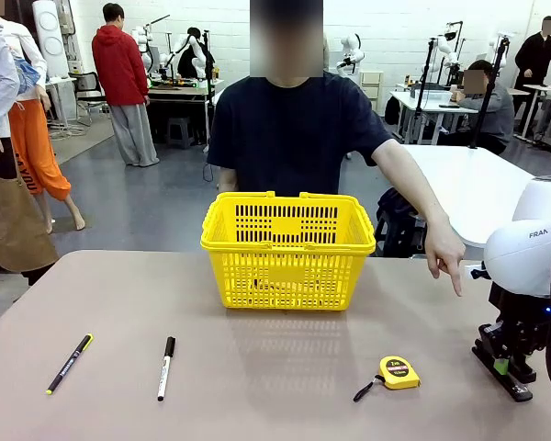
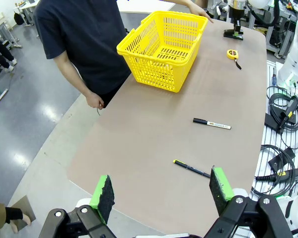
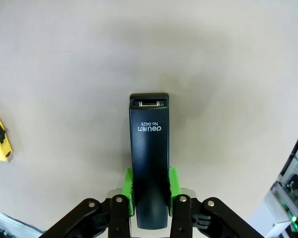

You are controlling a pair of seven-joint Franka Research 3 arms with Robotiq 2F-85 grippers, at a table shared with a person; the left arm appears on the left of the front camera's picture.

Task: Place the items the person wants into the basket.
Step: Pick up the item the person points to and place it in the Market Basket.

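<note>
**At lower right of the front view, the stapler is clamped**

At the lower right edge of the front view, the right gripper (image 1: 508, 365) is closed on the black stapler (image 1: 503, 378), down at the level of the table (image 1: 257, 395). Whether the stapler rests on the top or hangs just above it cannot be told. In the right wrist view the green pads (image 3: 130, 184) press both long sides of the stapler (image 3: 149, 144) near its rear end, and its nose points up the frame.

Left of the stapler in the front view, the yellow tape measure (image 1: 399, 372) lies flat with its black strap trailing toward lower left. It also shows at the left edge of the right wrist view.

The yellow basket (image 1: 285, 276) stands upright at mid-frame, on the far part of the table just before the person (image 1: 294, 138). The person's hand (image 1: 445, 255) hangs at right of the basket, its forefinger pointing down at the table close to the right gripper.

Two pens (image 1: 70, 364) (image 1: 166, 367) lie at lower left, well apart from the basket.

Along the bottom of the left wrist view, the left gripper (image 2: 164, 191) is spread wide with nothing between its pads, high above the near table edge.
</note>
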